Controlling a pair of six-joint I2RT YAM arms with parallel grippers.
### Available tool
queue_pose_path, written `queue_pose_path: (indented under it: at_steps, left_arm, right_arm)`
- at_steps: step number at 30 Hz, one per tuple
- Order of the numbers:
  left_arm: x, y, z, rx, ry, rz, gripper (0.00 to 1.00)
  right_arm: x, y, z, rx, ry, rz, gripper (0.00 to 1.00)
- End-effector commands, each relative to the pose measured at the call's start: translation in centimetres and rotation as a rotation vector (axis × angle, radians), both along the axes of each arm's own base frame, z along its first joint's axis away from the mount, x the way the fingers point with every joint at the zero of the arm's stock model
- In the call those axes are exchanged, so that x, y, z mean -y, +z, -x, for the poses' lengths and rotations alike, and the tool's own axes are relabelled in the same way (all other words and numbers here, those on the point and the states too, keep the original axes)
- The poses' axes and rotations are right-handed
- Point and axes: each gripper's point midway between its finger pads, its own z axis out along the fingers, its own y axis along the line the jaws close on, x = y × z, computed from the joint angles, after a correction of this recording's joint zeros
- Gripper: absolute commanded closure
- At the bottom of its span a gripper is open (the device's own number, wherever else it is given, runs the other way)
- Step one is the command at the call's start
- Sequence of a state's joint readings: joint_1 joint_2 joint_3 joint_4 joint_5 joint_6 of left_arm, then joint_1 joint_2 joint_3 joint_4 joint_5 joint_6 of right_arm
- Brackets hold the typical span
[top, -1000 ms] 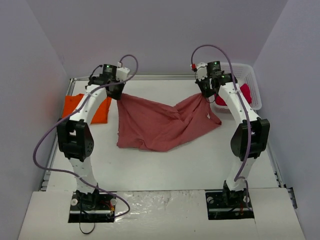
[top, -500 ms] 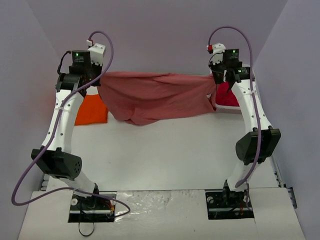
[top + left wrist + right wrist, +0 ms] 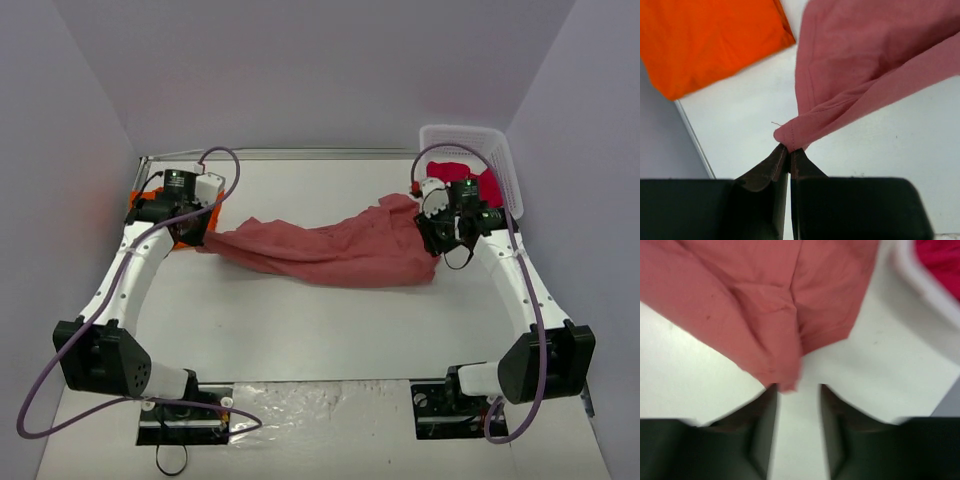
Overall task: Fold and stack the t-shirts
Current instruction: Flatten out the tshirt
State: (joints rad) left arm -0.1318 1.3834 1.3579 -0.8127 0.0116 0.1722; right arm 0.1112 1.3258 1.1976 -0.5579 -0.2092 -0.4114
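The left gripper has its fingers pressed together on a folded corner of the brick-red t-shirt, a small nub of hem showing just beyond the tips. That pinch anchors the shirt's left end so the cloth can be drawn out flat instead of bunching.

The right gripper differs: its fingers stand spread with bare table showing between them. The shirt's right corner lies just at the tips and does not look clamped, though this view is blurred.

The brick-red t-shirt, its left end held up off the table, is a long, wrinkled band stretched between the two grippers, not yet laid out square. I judge that the shirt is being spread before its first fold, and the right end is being set down.

The orange t-shirt lies flat just beyond the brick-red shirt's left end, apart from it. The crimson-pink t-shirt sits in a white basket past the right end, waiting its turn.
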Motion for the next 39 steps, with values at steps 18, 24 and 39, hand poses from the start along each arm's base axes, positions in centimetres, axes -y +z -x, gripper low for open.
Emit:
queue_pose_path:
  at_steps: [18,24,39]
  left_arm:
    - [2.3,-2.3,0.6,-0.071,-0.105,0.001,0.98]
    - [2.3,-2.7,0.4,-0.078,-0.101,-0.006,0.98]
    - [2.1,-3.3,0.6,-0.088,-0.098,-0.015,0.98]
  right_arm:
    - [-2.6,-8.8,1.0,-0.384,0.248,-0.04,0.52]
    - [-3.6,-11.6,-0.4,-0.444,0.266,-0.082,0.55]
    - [-4.3,-14.6,-2.3,-0.499,0.28,-0.112,0.58]
